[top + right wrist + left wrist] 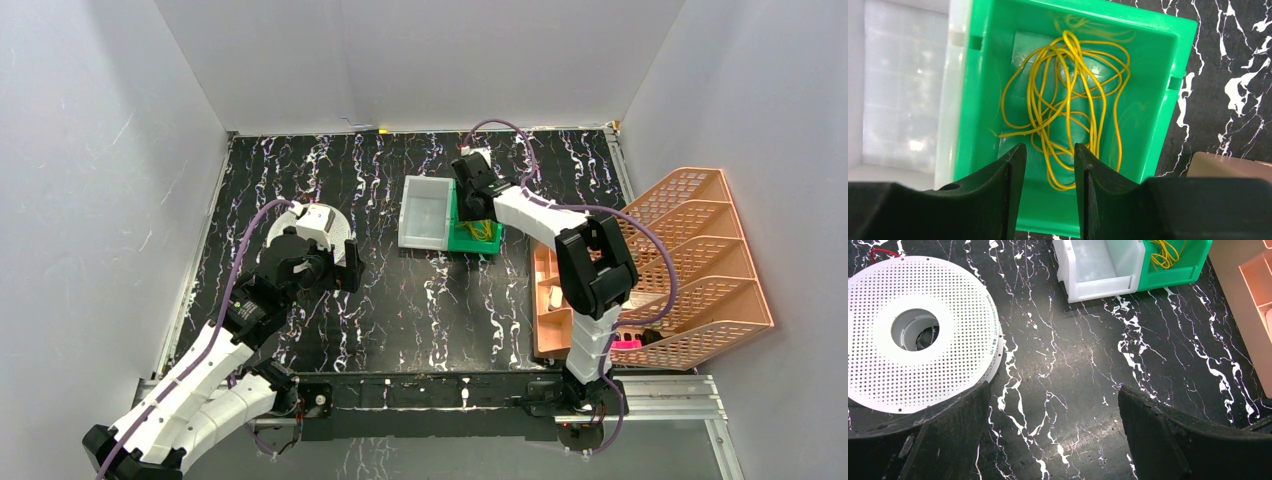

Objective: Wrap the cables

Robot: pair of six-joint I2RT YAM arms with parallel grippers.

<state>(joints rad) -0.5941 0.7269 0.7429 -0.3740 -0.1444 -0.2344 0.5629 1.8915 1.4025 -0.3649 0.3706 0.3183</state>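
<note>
Yellow cables (1068, 105) are found loosely tangled on the floor of the green bin (1158, 100); none is wound yet. The right gripper (1049, 152) is positioned directly over the tangle, jaws parted by a narrow gap with strands showing between them, presumably lined up for a pinch. Contact with a strand cannot be confirmed from this angle. The left gripper (1054, 390) is positioned high beside the white perforated spool (963, 330), jaws spread wide and empty, likely stationed to steady it. A glossy black marbled table (1088, 350) is noted. A white bin (1098, 270) is set against the green one. Pale grey walls (100, 150) enclose three sides; an orange file rack (700, 250) is placed at the right.
</note>
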